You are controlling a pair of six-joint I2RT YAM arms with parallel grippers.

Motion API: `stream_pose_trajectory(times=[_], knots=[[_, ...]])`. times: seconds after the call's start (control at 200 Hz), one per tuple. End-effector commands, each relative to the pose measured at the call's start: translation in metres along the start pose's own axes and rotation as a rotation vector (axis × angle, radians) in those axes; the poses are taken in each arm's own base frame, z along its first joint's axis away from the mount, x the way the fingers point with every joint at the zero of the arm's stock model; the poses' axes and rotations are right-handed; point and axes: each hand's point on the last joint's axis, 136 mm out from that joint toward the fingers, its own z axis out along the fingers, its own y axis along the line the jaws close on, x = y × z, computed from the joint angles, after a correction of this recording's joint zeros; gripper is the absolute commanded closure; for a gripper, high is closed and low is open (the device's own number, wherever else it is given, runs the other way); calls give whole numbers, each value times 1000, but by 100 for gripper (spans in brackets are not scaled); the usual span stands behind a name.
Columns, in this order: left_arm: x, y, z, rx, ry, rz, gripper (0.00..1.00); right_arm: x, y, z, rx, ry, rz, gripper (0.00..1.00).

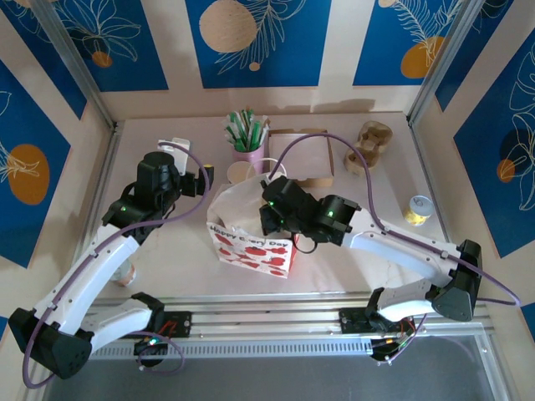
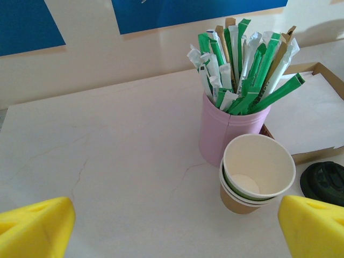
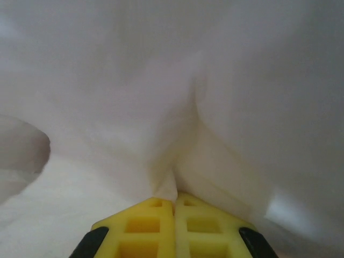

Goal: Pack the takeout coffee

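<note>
The takeout coffee cup [image 2: 258, 166], green-sided and white inside, stands lidless, nested in a tan cup [image 2: 239, 203] beside a pink holder [image 2: 226, 134]. A black lid [image 2: 325, 183] lies just right of it. My left gripper [image 2: 174, 231] is open, a little short of the cups, with nothing between its yellow fingertips [image 2: 37, 226]. In the top view the nested cups [image 1: 241, 173] sit behind a white bag [image 1: 251, 242] with red print. My right gripper [image 3: 174, 201] is shut on a fold of the bag's white paper at the bag's right rim [image 1: 269, 209].
The pink holder [image 1: 247, 154] is full of green and white sachets. A flat cardboard box [image 1: 301, 159] lies behind the bag. A brown pulp carrier [image 1: 372, 144] sits at the back right, a yellow can [image 1: 418, 209] at the right, and a cup [image 1: 125, 274] by the left arm.
</note>
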Motion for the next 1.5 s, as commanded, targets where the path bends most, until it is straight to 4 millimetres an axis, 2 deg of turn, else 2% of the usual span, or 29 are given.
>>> stream_pose_trajectory(times=[0.0,0.055,0.12,0.275,0.405,0.5,0.565,0.62,0.785,1.025,1.1,1.19,1.27,1.34,1.496], knots=[[1,0,1,6,2,-6,3,-10,3,-12,-31,-26,22,99],[1,0,1,7,2,-6,3,-10,4,-12,-37,-13,17,93],[1,0,1,5,3,-5,3,-9,6,-14,-34,4,13,77],[1,0,1,7,2,-5,3,-22,18,-36,-103,-37,6,62],[1,0,2,9,5,-5,3,-41,29,-63,-174,-102,-6,60],[0,0,1,8,2,-5,3,-53,32,-66,-173,-133,-39,61],[1,0,1,5,4,-3,3,-55,36,-58,-181,-117,-62,63],[1,1,1,2,3,-4,3,-55,38,-48,-175,-101,-69,70],[0,1,0,1,1,-2,3,-49,33,-6,-132,-35,-66,75],[0,1,-1,1,-3,-2,3,-17,0,54,23,80,-66,76],[-1,2,-1,0,-3,-1,3,-6,-8,67,63,118,-70,77],[0,2,-1,0,-3,0,3,5,-4,74,59,143,-84,77],[-1,2,-2,0,-5,-1,3,6,5,68,38,137,-111,77],[-1,2,-2,1,-7,-1,3,-1,17,52,0,115,-123,76],[-1,1,-1,4,-6,-1,3,-44,35,-10,-81,-18,-131,72]])
